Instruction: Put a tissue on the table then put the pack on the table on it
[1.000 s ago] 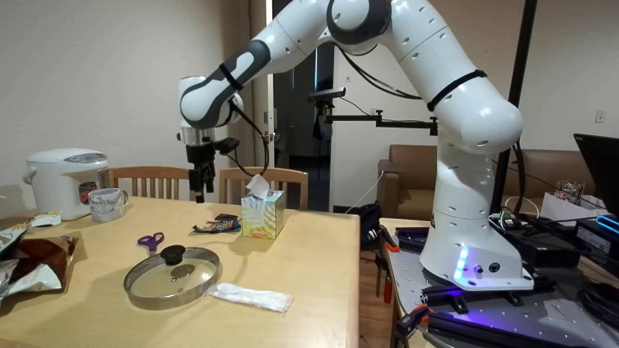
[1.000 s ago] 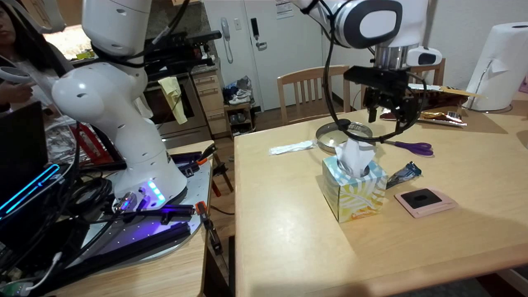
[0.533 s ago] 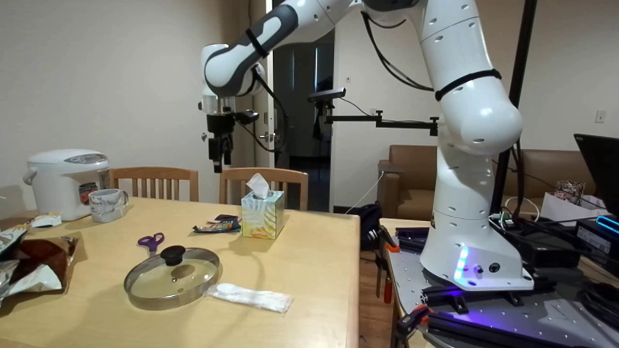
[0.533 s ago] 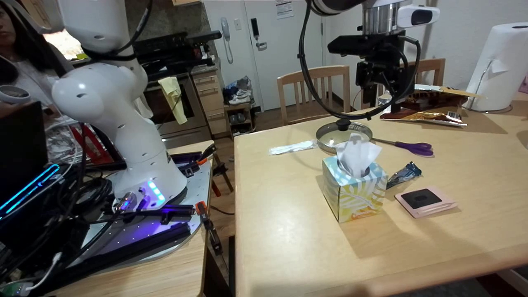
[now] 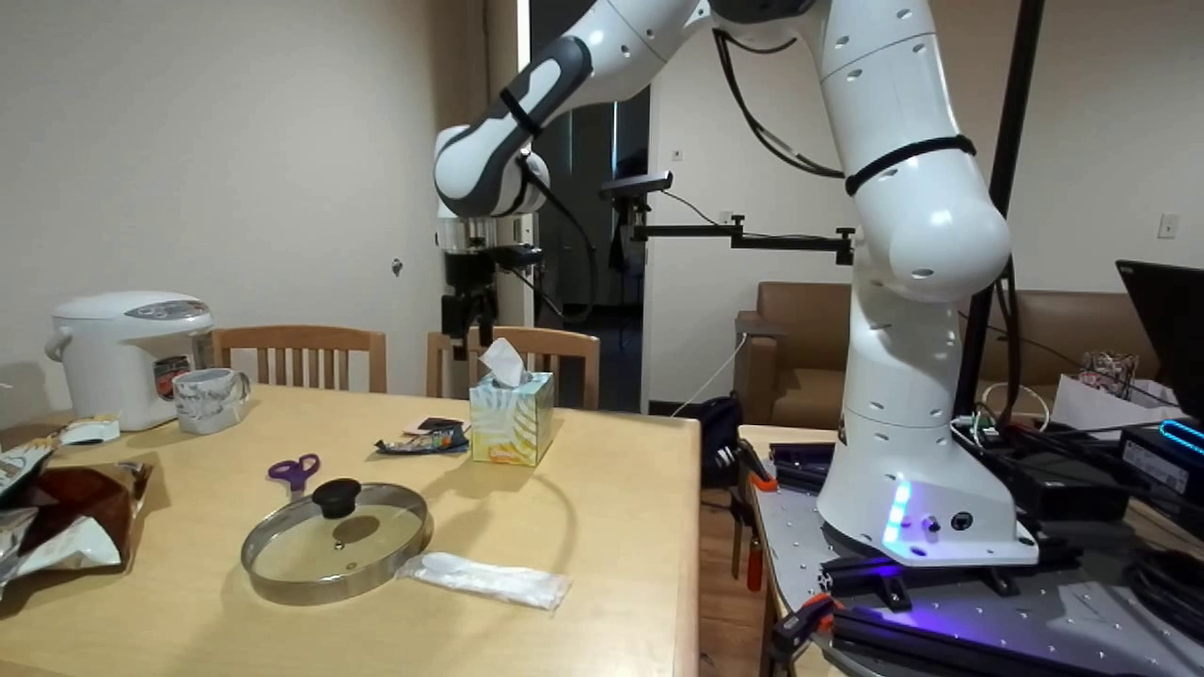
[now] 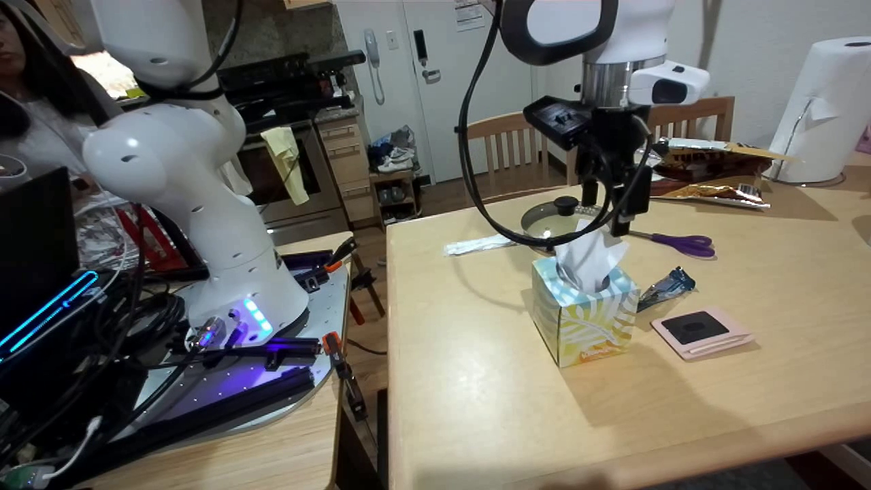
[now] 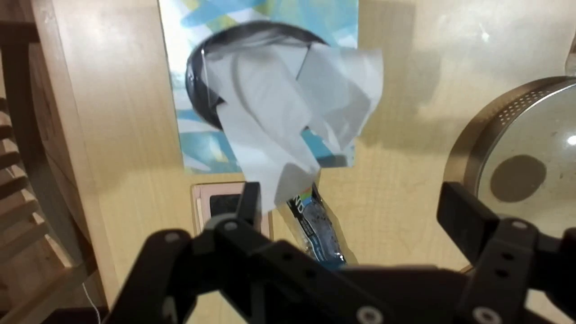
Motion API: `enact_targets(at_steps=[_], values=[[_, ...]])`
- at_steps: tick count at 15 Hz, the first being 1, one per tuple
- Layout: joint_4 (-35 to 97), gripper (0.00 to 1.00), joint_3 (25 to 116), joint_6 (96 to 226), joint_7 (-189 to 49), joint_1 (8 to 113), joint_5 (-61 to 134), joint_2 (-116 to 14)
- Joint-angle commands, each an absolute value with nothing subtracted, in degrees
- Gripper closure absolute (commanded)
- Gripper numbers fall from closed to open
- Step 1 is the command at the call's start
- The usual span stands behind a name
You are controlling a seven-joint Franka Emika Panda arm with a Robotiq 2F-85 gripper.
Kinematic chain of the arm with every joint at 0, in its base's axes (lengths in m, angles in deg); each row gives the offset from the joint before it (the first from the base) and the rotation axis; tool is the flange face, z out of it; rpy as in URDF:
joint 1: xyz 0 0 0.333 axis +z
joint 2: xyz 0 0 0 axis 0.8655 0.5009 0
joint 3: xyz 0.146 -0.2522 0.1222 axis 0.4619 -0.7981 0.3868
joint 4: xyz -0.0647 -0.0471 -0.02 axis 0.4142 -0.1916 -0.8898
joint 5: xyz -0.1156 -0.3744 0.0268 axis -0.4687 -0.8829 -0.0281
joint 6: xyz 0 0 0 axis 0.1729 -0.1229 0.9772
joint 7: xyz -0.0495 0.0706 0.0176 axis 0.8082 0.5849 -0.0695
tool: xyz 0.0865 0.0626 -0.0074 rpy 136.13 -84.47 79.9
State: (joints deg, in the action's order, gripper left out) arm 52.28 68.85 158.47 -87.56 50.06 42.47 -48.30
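Hand [image 7: 350, 200] w/ jaws spread wide, holding nada.

Just beside hand: tissue [image 7: 276, 101], thin soft white paper, crumpled, creased flaps, sticking up out of dark oval slot in cardboard box [image 6: 592, 323]. One flap tip v. near a fingertip [image 7: 249, 202] in wrist view; can't tell re contact. Box: sharp-cornered, upright on desk [image 5: 621, 508], yellow/white/blue leaf print. Desk: light tan wood, rounded edge.

Pack [image 5: 489, 578] lower & well apart from hand, flat on desk: white oblong, wrinkled shiny wrap, one end at rim of round glass lid [image 5: 310, 550] (contact unclear). Lid: metal rim, black knob, lower than hand, past opp. fingertip in wrist view.

Also below hand, nr box: dark glossy bar wrapper [image 7: 317, 229], flat pink holder [image 6: 701, 333] w/ black panel. Farther from hand: purple-handled scissors [image 5: 295, 475], marbled mug [image 5: 207, 402], smooth white boiler [image 5: 122, 357], crinkled foil bag [image 5: 80, 512], slat-backed wooden chair [image 5: 296, 337] past desk edge.

In the way: black cable [image 6: 463, 136] looped beside hand, blocking part of lid in an exterior view.
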Motion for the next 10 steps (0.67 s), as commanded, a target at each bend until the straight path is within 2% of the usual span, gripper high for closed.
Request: enact_targets(at_steps=[1,10], values=[[57.31,0.0,68.63,162.78,-86.03,48.43,45.54,-49.41],[59.44,0.0,66.78,161.77,-81.99,48.46,44.8,-51.54]])
